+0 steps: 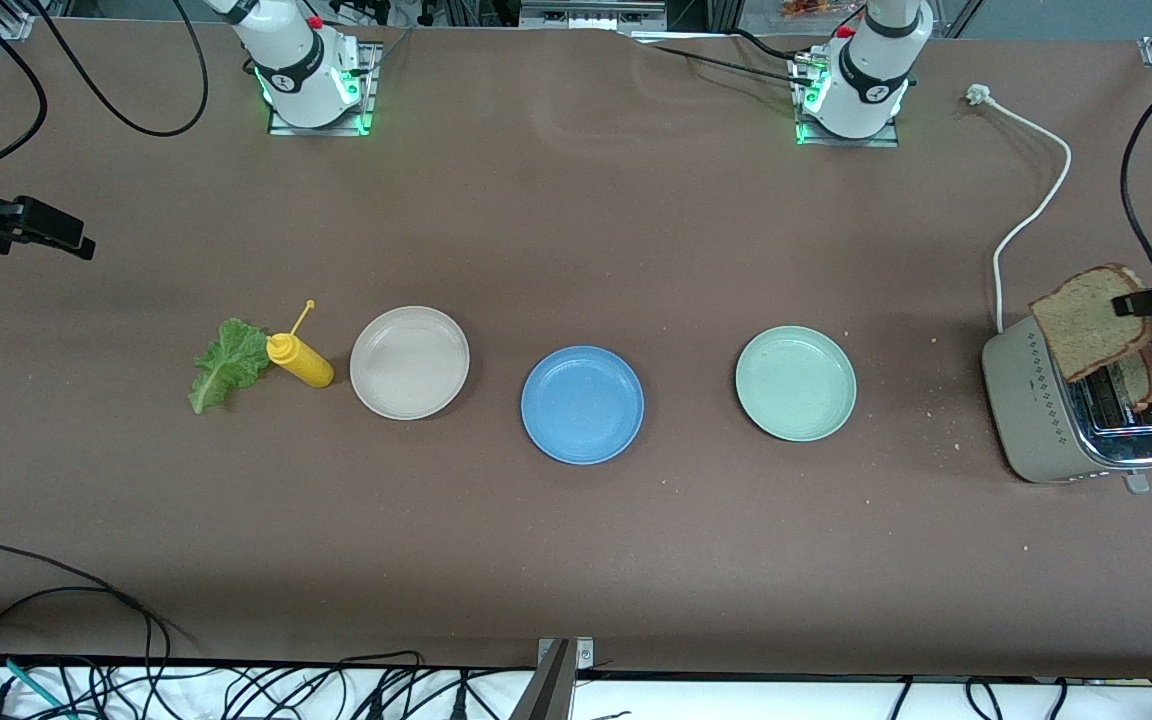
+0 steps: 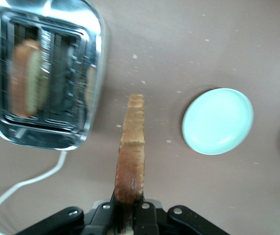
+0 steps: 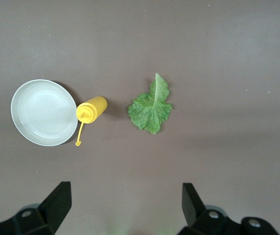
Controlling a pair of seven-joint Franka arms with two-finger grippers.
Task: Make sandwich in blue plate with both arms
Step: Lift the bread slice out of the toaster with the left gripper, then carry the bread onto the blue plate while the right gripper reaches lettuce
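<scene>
Over the toaster (image 1: 1076, 420), left gripper (image 1: 1136, 302) jaws clamping toast slice (image 1: 1091, 322), right gripper (image 3: 125, 205) jaws wide above lettuce (image 3: 151, 106)

The left arm's black two-finger gripper (image 2: 128, 208) hangs high over the table's left-arm end, jaws clamped. The right arm's black gripper (image 3: 125, 208) waits aloft, fingers spread wide.

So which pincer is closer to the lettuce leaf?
Right. The right pincer hangs open above the lettuce leaf; the left pincer holds toast over the toaster.
</scene>
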